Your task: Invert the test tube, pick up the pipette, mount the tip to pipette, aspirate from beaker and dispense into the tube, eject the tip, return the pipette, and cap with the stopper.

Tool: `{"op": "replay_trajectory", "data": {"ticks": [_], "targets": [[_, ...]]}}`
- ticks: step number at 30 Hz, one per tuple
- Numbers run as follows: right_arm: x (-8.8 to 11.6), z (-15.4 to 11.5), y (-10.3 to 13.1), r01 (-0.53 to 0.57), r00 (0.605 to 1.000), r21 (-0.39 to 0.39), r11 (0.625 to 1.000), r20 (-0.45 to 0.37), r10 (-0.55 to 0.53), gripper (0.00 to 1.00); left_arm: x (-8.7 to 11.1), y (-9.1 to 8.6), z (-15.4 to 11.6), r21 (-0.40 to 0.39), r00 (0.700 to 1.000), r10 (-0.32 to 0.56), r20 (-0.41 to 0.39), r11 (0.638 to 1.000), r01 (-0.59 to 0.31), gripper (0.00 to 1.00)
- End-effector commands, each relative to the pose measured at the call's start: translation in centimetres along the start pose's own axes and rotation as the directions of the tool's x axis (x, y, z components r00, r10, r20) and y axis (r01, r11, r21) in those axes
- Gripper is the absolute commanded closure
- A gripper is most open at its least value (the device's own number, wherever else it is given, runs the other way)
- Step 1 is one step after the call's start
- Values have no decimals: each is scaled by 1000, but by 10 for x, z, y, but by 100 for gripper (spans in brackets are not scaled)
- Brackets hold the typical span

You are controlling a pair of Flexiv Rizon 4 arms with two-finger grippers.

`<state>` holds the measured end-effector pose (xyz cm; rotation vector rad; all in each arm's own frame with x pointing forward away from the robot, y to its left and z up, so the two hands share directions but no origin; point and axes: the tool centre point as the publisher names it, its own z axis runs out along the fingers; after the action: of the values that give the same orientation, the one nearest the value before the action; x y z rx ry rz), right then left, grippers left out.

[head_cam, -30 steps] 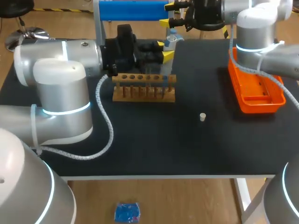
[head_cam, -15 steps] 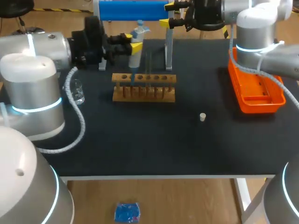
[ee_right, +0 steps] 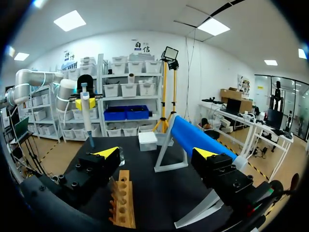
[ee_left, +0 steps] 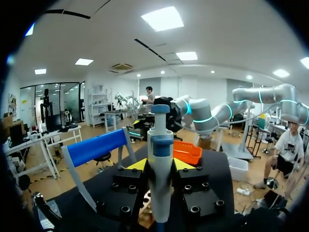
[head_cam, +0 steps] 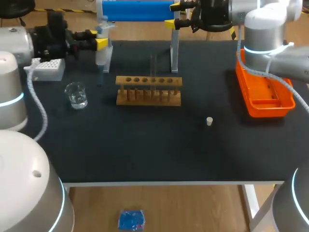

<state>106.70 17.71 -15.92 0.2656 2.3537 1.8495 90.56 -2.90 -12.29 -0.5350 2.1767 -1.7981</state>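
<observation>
Pipette gripped upright by left tool, right tool spread wide

Left arm first: fat silver-grey cylinders, rounded white caps, a glowing cyan ring at the joint. A ribbed white cable trails off it. The right arm has the same livery. The left gripper and right gripper are black blocks studded with socket screws (plenty of them), with bright yellow wedge fingertips.
</observation>
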Motion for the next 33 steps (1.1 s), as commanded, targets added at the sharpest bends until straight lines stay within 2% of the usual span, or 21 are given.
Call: {"op": "replay_trajectory", "data": {"ticks": [1,14,20,30,33], "targets": [[-1,-1,0,0,1000,3,1000,-3,0,0,-15,2,-36,-10,1000,0,5,1000,0,100],[-1,-1,0,0,1000,3,1000,-3,0,0,-72,14,-45,-84,989,-64,130,994,76,100],[-1,-1,0,0,1000,3,1000,-3,0,0,-94,12,-42,-116,968,-97,234,985,127,100],[-1,-1,0,0,1000,3,1000,-3,0,0,-113,-5,-14,-131,945,-122,303,977,168,100],[-1,-1,0,0,1000,3,1000,-3,0,0,-113,-12,-3,-141,936,-93,340,979,149,100]]}}
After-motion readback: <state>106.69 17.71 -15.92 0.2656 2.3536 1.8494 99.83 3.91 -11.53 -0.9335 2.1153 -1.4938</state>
